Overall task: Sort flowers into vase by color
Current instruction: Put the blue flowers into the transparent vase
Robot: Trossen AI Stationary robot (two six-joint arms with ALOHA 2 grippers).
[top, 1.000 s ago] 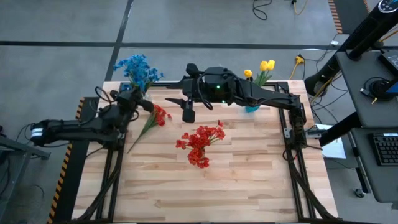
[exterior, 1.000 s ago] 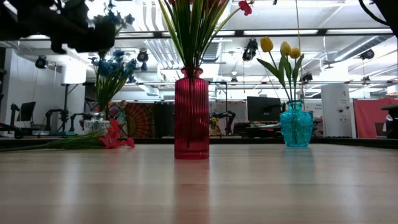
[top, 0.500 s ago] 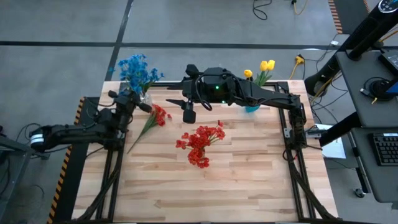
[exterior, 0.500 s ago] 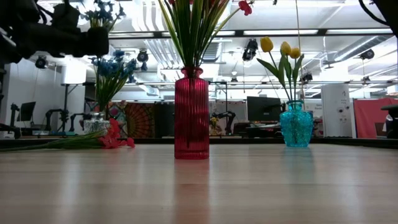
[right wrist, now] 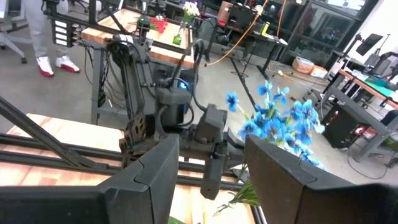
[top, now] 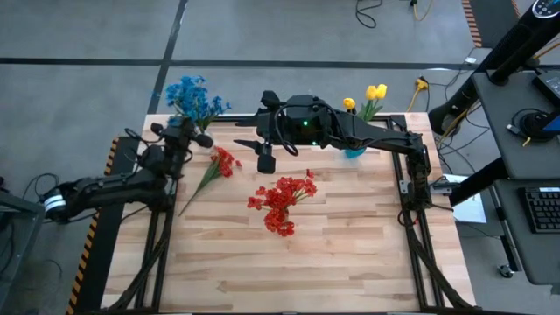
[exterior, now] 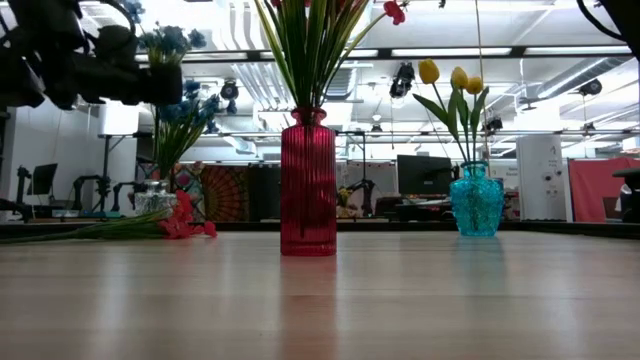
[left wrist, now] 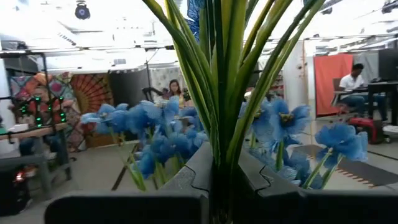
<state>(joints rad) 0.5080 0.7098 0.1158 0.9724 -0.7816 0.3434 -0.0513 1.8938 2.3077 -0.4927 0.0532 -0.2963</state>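
Observation:
My left gripper (top: pixel 197 137) is at the far left, shut on a blue flower sprig whose bloom (exterior: pixel 165 40) stands above it, beside the blue flowers (top: pixel 194 98) in a clear vase (exterior: pixel 155 197). A red sprig (top: pixel 219 164) lies flat on the table. More red flowers (top: pixel 282 203) stand in the red vase (exterior: pixel 308 185), and yellow tulips (top: pixel 374 92) in the teal vase (exterior: pixel 477 200). My right gripper (top: pixel 258 150) hangs high over the table's far middle, open, with nothing between its fingers (right wrist: pixel 155 174). My left gripper pinches a bundle of thin green stems (left wrist: pixel 217 177) between its two fingers. The fingers come about level and lie across the stems, which fan upward to the blue bloom (left wrist: pixel 196 12). The sprig stands upright, held well above the table; its lower end is hidden by the gripper.
The right arm (top: pixel 367 131) reaches across the far edge from the right. The near half of the wooden table (top: pixel 332 262) is bare. In the room beyond are desks, monitors and people (left wrist: pixel 354 78).
My left gripper has sunk and moved toward the far edge, closer to the blue flowers in the clear vase, turning at the wrist. It stays shut, and the held blue sprig has come down with it, still upright.

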